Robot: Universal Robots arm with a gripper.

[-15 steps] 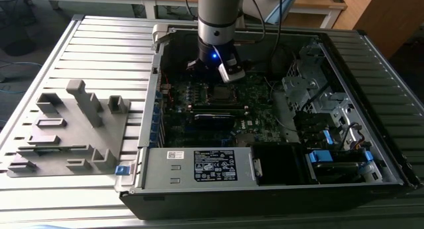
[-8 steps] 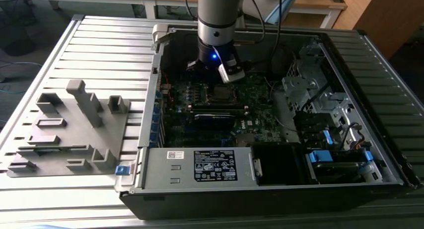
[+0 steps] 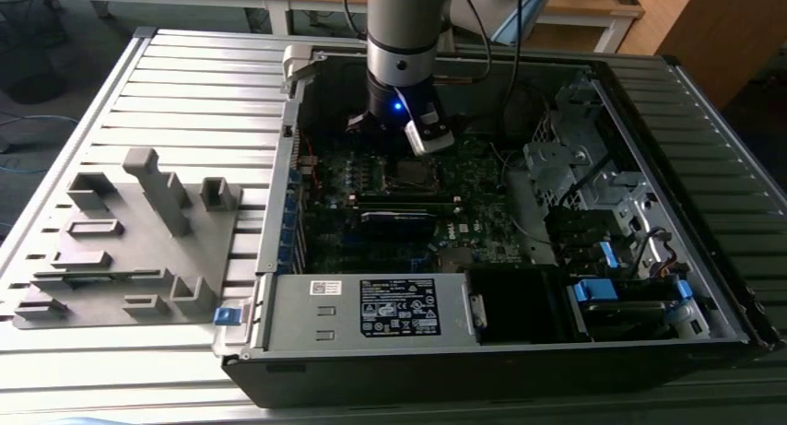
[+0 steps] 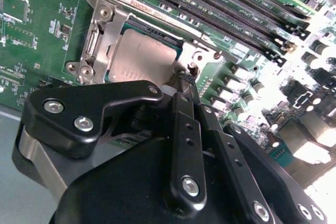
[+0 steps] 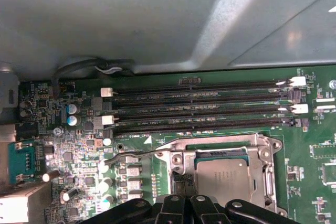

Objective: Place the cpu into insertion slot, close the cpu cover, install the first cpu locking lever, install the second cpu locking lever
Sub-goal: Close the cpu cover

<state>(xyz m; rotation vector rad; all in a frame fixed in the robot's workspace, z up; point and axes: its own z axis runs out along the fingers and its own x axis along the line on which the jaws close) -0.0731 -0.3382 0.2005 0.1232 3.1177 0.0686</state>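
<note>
The cpu [image 4: 140, 60] lies flat in the insertion slot [image 4: 153, 28], its dull silver face showing through the window of the cpu cover [image 4: 101, 40], which lies down over it. In the first wrist view the cpu [image 5: 223, 179] sits under the same cover [image 5: 265, 156]. A thin wire locking lever [image 5: 137, 154] runs out from the socket's corner and ends in a hook. My black gripper [image 4: 186, 76] has its fingers together, tips at the cover's corner beside the cpu, with nothing seen between them. The gripper [image 5: 182, 182] meets the socket's edge just below that lever.
Long black memory slots [image 5: 199, 106] run alongside the socket. The open computer case [image 3: 492, 342] walls in the board, with a power supply box [image 3: 369, 310] and drive bays [image 3: 591, 176]. A grey fixture plate [image 3: 123, 241] lies at the exterior view's left.
</note>
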